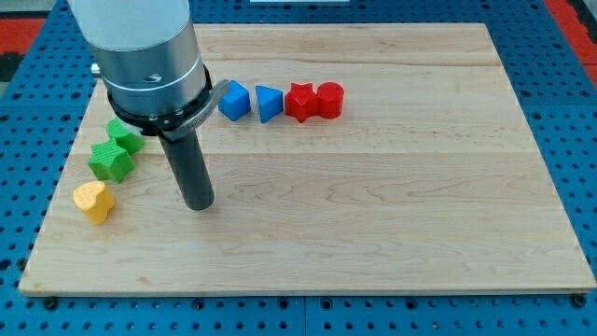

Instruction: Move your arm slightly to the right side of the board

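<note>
No pincer is fitted on this arm, so nothing is open, closed or held; the work is done by my tip (199, 206), the lower end of a dark rod. It rests on the counter (392, 205) in the view's left part, on bare wood and touching no block.

That placement suits the task, which asks only for a small shift toward the view's right. The tip sits clear of everything, so it can slide without dragging a block along.

To the tip's left lie three blocks in a loose column: a yellow heart (94, 201) lowest, a green star (111, 161) above it, and another green block (124, 135) partly tucked under the arm's grey housing, its shape unclear. Toward the view's top, a row runs rightward: a blue block (233, 100), a blue triangle-like block (270, 103), a red star (300, 101) and a red cylinder (330, 99), the two red ones touching.

Straight to the tip's right the wood is open. I judge that nothing stands in the way, as the row sits well above that line.
</note>
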You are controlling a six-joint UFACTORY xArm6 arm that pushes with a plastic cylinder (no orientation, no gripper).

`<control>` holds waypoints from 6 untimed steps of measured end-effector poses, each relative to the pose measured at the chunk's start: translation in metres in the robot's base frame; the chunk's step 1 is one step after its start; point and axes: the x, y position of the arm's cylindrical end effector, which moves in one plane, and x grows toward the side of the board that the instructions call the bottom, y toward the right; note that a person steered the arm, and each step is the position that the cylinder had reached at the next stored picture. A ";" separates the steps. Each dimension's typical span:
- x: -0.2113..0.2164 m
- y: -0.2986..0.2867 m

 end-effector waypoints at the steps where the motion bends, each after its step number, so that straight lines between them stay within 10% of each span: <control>1: 0.000 0.000; 6: -0.002 0.007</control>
